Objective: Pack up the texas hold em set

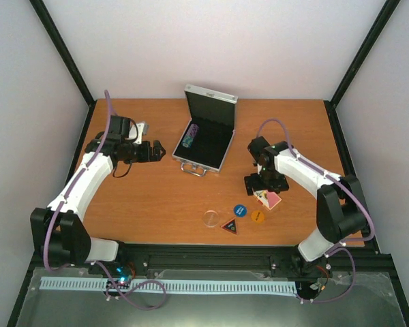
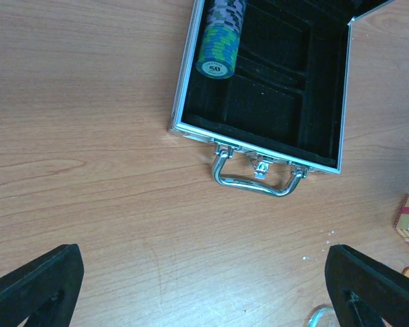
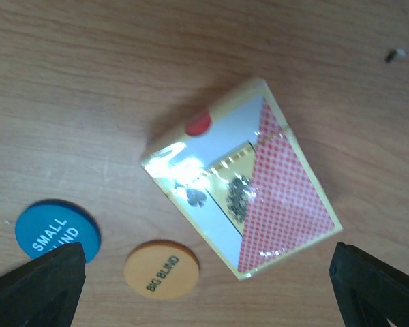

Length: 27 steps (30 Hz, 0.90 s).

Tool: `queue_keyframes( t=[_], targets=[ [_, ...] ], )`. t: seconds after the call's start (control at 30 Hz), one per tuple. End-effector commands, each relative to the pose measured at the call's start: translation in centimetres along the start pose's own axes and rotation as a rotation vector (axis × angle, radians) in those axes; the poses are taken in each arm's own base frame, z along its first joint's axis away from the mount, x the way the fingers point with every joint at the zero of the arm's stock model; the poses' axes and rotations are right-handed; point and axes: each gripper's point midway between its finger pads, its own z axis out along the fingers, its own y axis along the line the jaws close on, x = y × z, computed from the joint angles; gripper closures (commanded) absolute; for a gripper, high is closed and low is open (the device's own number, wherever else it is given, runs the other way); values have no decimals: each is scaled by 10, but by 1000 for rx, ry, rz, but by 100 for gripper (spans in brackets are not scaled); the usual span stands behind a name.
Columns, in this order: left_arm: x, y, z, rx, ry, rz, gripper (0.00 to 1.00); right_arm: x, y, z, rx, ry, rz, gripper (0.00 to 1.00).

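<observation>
The silver case (image 1: 221,158) lies open at the table's middle back, lid up, with a stack of poker chips (image 1: 190,135) in its black lining. In the left wrist view the case (image 2: 259,139), chips (image 2: 221,41) and handle (image 2: 258,180) lie ahead of my open, empty left gripper (image 2: 204,293). That gripper (image 1: 158,151) hovers left of the case. My right gripper (image 1: 266,185) is open just above the red-backed card deck (image 1: 270,199). The deck (image 3: 242,180) lies flat on the table between and just beyond the open right gripper's (image 3: 204,286) fingers.
A blue "small blind" button (image 3: 58,230), an orange "big blind" button (image 3: 161,268), a triangular button (image 1: 230,225) and a clear round disc (image 1: 210,218) lie near the front, left of the deck. Black frame posts stand at the table's corners.
</observation>
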Motion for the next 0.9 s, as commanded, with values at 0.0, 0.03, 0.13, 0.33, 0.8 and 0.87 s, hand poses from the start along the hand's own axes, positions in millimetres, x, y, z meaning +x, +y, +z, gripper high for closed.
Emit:
queue_keyframes(
  t=[0.0, 0.03, 0.13, 0.33, 0.8, 0.87],
  targets=[
    [-10, -5, -9, 20, -47, 0, 0, -17, 9, 4, -16, -24, -96, 0],
    [-10, -5, -9, 19, -50, -2, 0, -18, 7, 5, -2, -27, -109, 0],
    [-8, -3, -9, 8, -50, -4, 0, -19, -2, 13, 59, -3, -143, 0],
    [-5, 0, -8, -6, -49, -16, 0, -22, -6, 25, 68, 27, -181, 0],
    [-3, 3, -4, -12, -37, -25, 0, -9, -8, 58, 79, 117, -170, 5],
    [-1, 4, -2, -15, -33, -26, 0, -8, -4, 59, 57, 126, -172, 20]
  ],
)
